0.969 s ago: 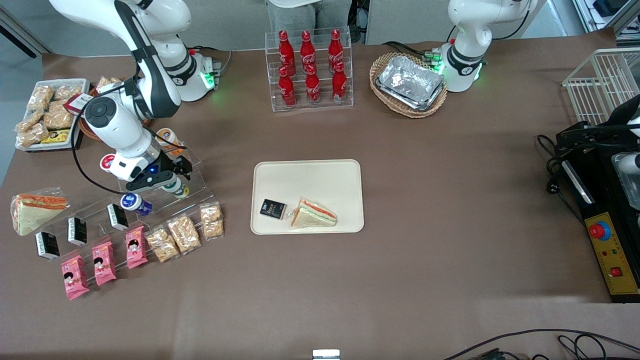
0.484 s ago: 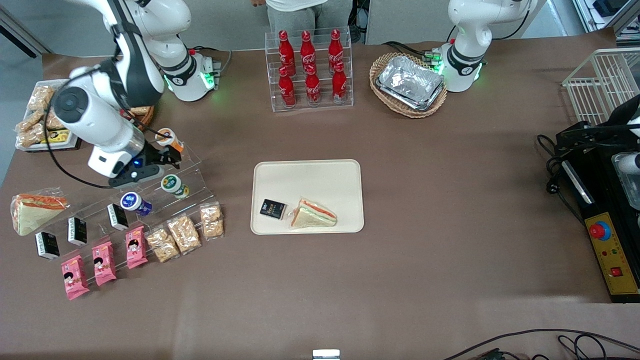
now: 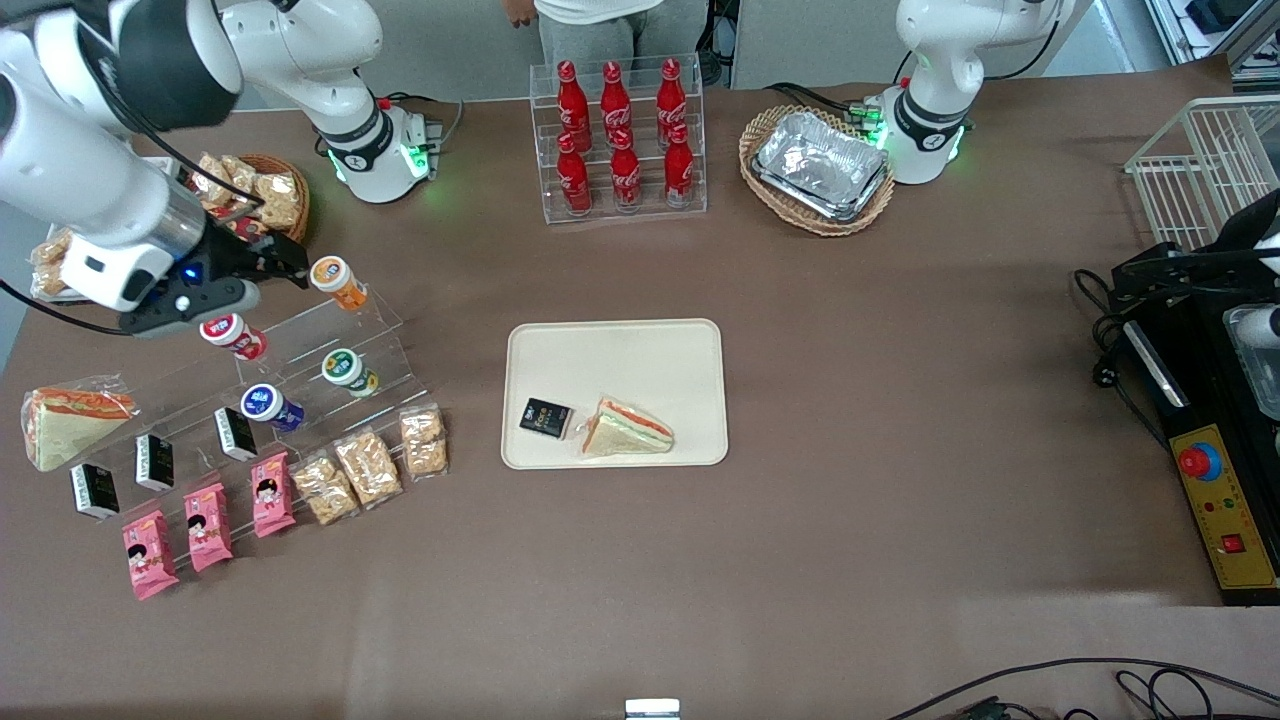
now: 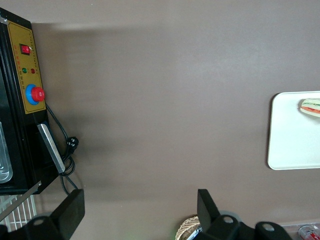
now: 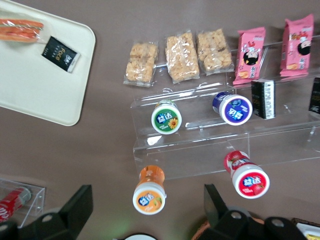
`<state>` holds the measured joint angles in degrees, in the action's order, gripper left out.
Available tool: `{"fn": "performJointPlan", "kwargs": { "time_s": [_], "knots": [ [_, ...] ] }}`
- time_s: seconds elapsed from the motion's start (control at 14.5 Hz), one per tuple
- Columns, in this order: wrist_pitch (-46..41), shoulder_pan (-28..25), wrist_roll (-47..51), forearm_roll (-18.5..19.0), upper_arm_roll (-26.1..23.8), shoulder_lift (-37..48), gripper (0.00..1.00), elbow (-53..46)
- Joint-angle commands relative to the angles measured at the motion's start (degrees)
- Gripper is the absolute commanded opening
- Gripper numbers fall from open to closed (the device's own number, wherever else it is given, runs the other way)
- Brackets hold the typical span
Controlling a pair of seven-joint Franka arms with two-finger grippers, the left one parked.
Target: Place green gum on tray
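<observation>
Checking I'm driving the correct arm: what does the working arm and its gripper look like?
White rounded arm segments with black joint bands, and a loose black cable along the wrist. The gripper is black on a white wrist block with a small blue light; it sits above the shelf near the orange-lidded bottle.

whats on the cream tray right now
On the tray lie a wrapped sandwich and a small black packet. The green gum sits on the clear stand; the gripper is open above it.

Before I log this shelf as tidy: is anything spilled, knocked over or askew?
Nothing stands out. The green gum sits on the clear stepped rack beside the blue-lidded bottle; the tray lies flat. The gripper hangs open above the rack, empty.
</observation>
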<state>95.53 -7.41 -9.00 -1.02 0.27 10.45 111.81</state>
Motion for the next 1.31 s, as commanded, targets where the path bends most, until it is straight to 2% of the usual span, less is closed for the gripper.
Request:
{"fn": "performJointPlan", "kwargs": {
  "time_s": [0.0, 0.14, 0.62, 0.9, 1.25],
  "knots": [
    [-2.8, -0.1, 0.7, -1.2, 0.3, -1.2, 0.99, -5.0],
    [-0.3, -0.1, 0.7, -1.1, 0.3, -1.8, 1.0, -3.6],
    [25.3, -0.2, 0.7, -1.0, 0.3, -3.9, 1.0, 14.3],
    [35.7, -0.1, 0.7, -0.9, 0.3, -5.9, 1.0, 21.7],
    [43.6, -0.1, 0.7, -0.9, 0.3, -6.6, 1.0, 27.7]
  ]
}}
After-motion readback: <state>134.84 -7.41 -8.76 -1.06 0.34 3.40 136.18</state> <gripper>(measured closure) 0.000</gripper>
